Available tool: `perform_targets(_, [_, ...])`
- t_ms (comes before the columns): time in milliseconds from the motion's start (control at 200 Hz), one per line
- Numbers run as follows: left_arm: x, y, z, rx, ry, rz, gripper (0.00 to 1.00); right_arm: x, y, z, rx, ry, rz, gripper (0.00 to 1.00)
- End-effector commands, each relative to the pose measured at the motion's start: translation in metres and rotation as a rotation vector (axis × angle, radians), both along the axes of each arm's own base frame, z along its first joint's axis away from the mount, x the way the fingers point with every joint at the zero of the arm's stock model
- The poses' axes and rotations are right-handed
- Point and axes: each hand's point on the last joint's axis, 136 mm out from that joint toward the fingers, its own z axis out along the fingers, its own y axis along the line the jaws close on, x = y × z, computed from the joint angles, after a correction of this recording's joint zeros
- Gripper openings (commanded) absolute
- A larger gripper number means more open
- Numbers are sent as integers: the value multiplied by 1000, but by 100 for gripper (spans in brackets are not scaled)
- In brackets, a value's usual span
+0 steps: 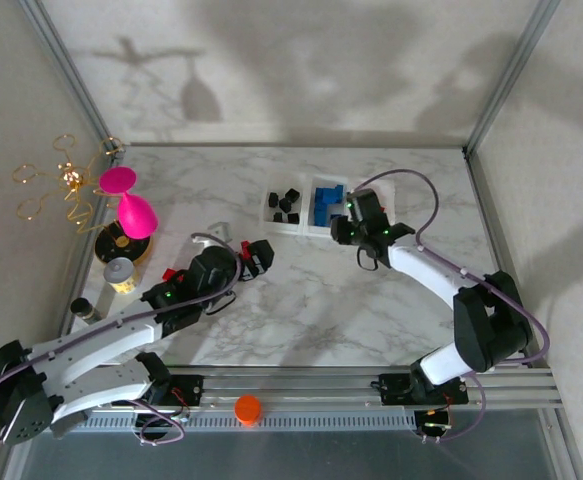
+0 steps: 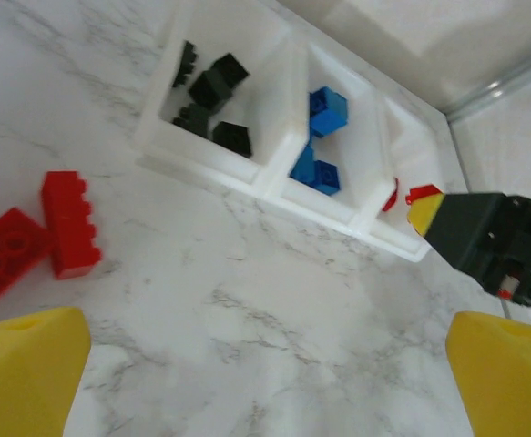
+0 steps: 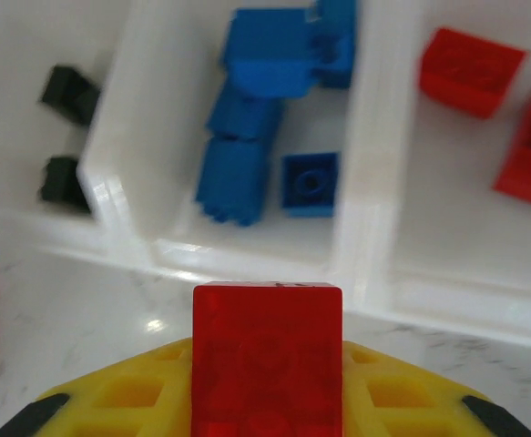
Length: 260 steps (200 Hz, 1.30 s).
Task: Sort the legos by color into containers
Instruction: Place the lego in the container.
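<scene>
On the marble table [image 2: 274, 300] the three white containers [image 2: 279, 162] stand in one row, touching each other, near its far edge. The first one holds black legos [image 2: 212, 89], the middle one holds blue legos [image 2: 327, 109]. Two red legos [image 2: 69, 223] lie on the table just beside each other, nearer than the row. The right gripper [image 2: 426, 208], with a red lego [image 2: 422, 192] at its yellow tip, is at the near edge of the middle container. The yellow fingers [image 2: 28, 369] of the left gripper [image 2: 265, 382] stand wide apart.
</scene>
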Motion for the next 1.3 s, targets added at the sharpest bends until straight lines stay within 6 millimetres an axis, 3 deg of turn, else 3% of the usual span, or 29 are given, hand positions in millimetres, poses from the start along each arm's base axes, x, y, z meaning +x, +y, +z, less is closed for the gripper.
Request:
perform_targets(0, [7, -26, 29, -25, -71, -63, 100, 20, -29, 18, -36, -61, -92, 21])
perform_targets(245, [19, -39, 21, -16, -49, -51, 100, 71, -68, 15, -174, -94, -217, 21])
perform_targets(461, [22, -35, 19, 14, -47, -26, 99, 106, -69, -13, -215, -46, -226, 24])
perform_targets(601, [23, -29, 23, 30, -56, -13, 100, 113, -67, -21, -214, -21, -224, 33])
perform_targets(866, [22, -20, 27, 25, -71, 6, 100, 102, -68, 7, -186, -65, -213, 51])
perform_targets(976, [21, -17, 31, 18, -76, 12, 100, 94, -68, 20, -175, -74, -204, 53])
perform_targets(1141, [18, -5, 36, 22, -90, 41, 100, 70, -43, 31, -115, -85, -123, 59])
perform_targets(1297, [11, 12, 32, 30, -84, 78, 100, 42, -4, 22, -122, -63, -18, 64])
